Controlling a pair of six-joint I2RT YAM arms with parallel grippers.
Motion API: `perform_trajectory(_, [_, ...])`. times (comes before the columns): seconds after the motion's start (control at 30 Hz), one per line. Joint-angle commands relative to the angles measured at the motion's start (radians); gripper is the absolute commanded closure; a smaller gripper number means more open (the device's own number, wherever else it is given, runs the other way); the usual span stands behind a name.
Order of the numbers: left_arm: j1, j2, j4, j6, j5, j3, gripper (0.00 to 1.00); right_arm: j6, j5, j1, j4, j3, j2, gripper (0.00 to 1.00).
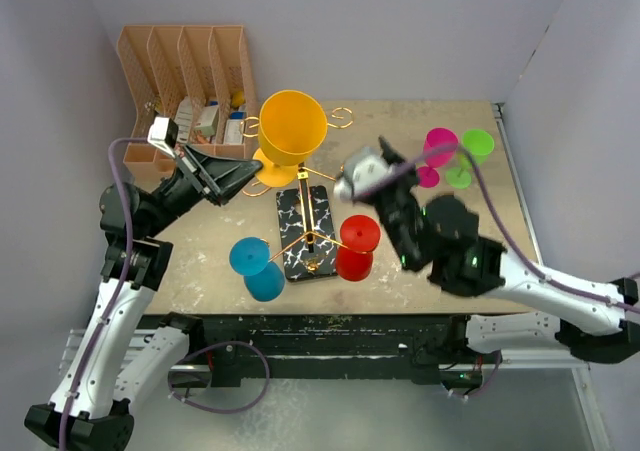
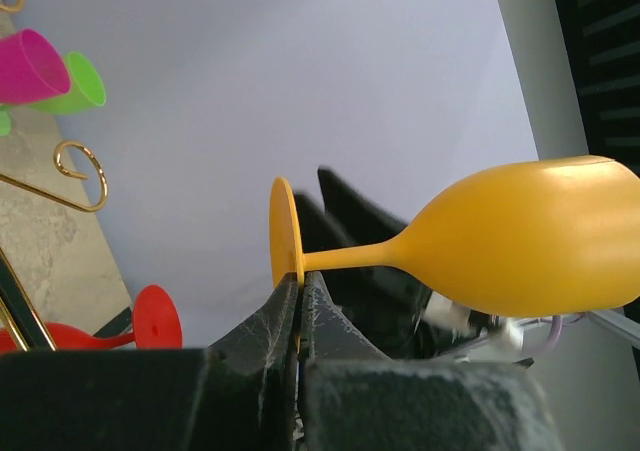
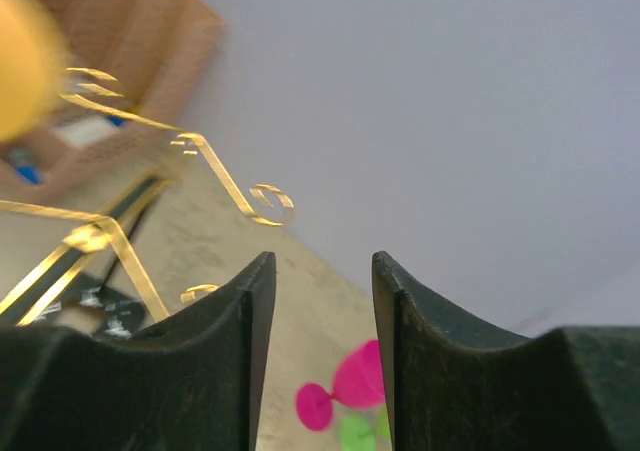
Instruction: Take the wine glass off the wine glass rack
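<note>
One wine glass (image 2: 520,246) pinched by left hand (image 2: 298,283); right hand (image 3: 322,263) open, apparently empty.

No legible wording, number or brand mark appears anywhere in the scene. Small white and blue packets (image 1: 207,119) standing in the peach-coloured slotted desk organiser (image 1: 135,71) carry patches of print, all too small and blurred to read. The white lines on the black marble base of the gold wire wine glass rack (image 1: 325,211) are veining, not lettering. The yellow plastic wine glass (image 2: 530,236) shows plain colour only.
</note>
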Motion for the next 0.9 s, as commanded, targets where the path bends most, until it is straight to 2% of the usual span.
perform_trajectory(0.0, [0.004, -0.040, 0.009, 0.077, -0.046, -0.012, 1.00, 0.522, -0.101, -0.343, -0.497, 0.327, 0.094, 0.59])
perform_trajectory(0.1, [0.004, -0.060, -0.073, 0.146, -0.067, 0.004, 1.00, 0.692, -0.145, -0.451, -0.663, 0.536, 0.190, 0.75])
perform_trajectory(0.13, [0.004, -0.064, -0.126, 0.186, -0.076, 0.025, 1.00, 0.769, -0.203, -0.504, -0.749, 0.640, 0.242, 0.81])
perform_trajectory(0.17, [0.004, -0.067, -0.177, 0.228, -0.086, 0.047, 1.00, 0.836, -0.286, -0.558, -0.848, 0.739, 0.289, 0.93])
perform_trajectory(0.2, [0.004, -0.064, -0.224, 0.270, -0.094, 0.071, 1.00, 0.894, -0.381, -0.610, -0.921, 0.827, 0.334, 1.00])
perform_trajectory(0.27, [0.004, -0.056, -0.340, 0.373, -0.123, 0.135, 1.00, 0.966, -0.614, -0.684, -1.017, 0.952, 0.400, 1.00])
perform_trajectory(0.37, [0.004, -0.034, -0.564, 0.575, -0.197, 0.269, 1.00, 1.026, -0.892, -0.729, -1.041, 1.049, 0.428, 1.00])
perform_trajectory(0.4, [0.004, -0.029, -0.614, 0.618, -0.221, 0.305, 1.00, 1.037, -0.972, -0.732, -1.025, 1.055, 0.421, 0.98])
perform_trajectory(0.47, [0.004, -0.025, -0.679, 0.682, -0.261, 0.359, 1.00, 1.059, -1.133, -0.733, -0.981, 1.047, 0.394, 0.64])
perform_trajectory(0.57, [0.004, -0.005, -0.754, 0.749, -0.296, 0.426, 1.00, 1.093, -1.337, -0.733, -0.938, 1.044, 0.372, 0.47])
perform_trajectory(0.63, [0.004, 0.008, -0.781, 0.775, -0.302, 0.454, 1.00, 1.115, -1.424, -0.734, -0.917, 1.045, 0.364, 0.43])
perform_trajectory(0.87, [0.004, 0.037, -0.801, 0.801, -0.300, 0.492, 1.00, 1.146, -1.447, -0.733, -0.898, 1.038, 0.352, 0.44])
